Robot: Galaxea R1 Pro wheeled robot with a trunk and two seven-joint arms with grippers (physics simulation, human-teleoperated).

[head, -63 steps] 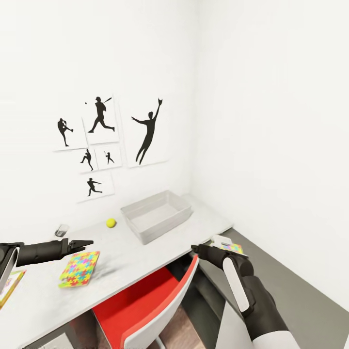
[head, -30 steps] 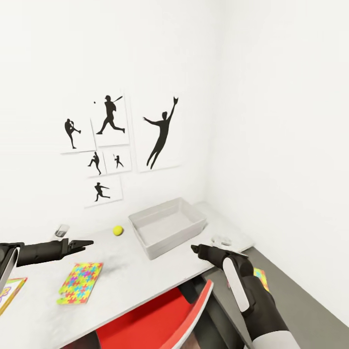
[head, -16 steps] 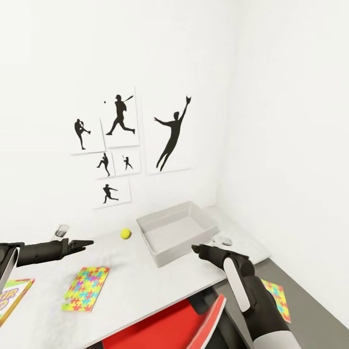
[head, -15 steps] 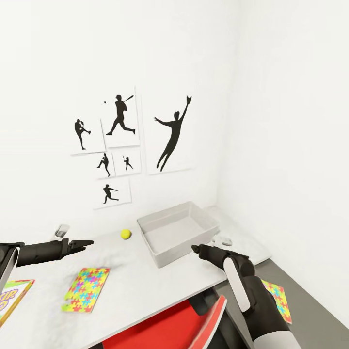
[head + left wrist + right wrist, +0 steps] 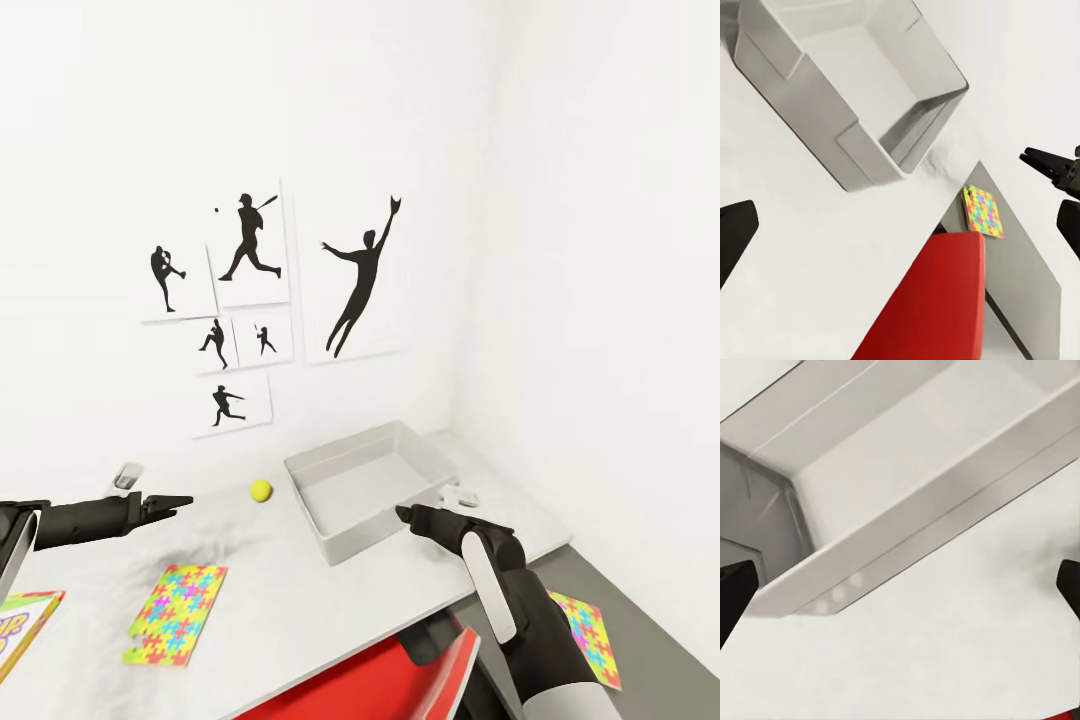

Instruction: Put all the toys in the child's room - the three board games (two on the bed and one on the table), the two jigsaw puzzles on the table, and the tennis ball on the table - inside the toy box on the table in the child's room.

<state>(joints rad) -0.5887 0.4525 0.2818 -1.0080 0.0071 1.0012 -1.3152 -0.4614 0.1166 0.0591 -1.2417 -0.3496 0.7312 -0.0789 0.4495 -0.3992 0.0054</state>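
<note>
The light-grey surface (image 5: 300, 590) runs into a white-walled corner hung with black sports silhouettes (image 5: 355, 275), carrying a tennis ball (image 5: 260, 489), one jigsaw puzzle (image 5: 176, 613) and a board game (image 5: 22, 625) at its near-left edge. The second jigsaw puzzle (image 5: 588, 638) lies on the lower dark desk (image 5: 640, 640) past the right end. The toy box (image 5: 372, 487) stands empty; the left gripper (image 5: 176, 501) and right gripper (image 5: 405, 514) hover empty, jaws spread.

Both arms outstretched — left gripper (image 5: 178, 499), right gripper (image 5: 404, 514) empty.

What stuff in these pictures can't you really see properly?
- Board game: head view, cut off by the picture's left edge; only a corner shows.
- Jigsaw puzzle on the lower desk: head view, partly hidden behind the right arm.
- Small grey thing near the wall: head view, too small to name.
- Toy box: right wrist view, cut off by the edges, too close to see whole.
</note>
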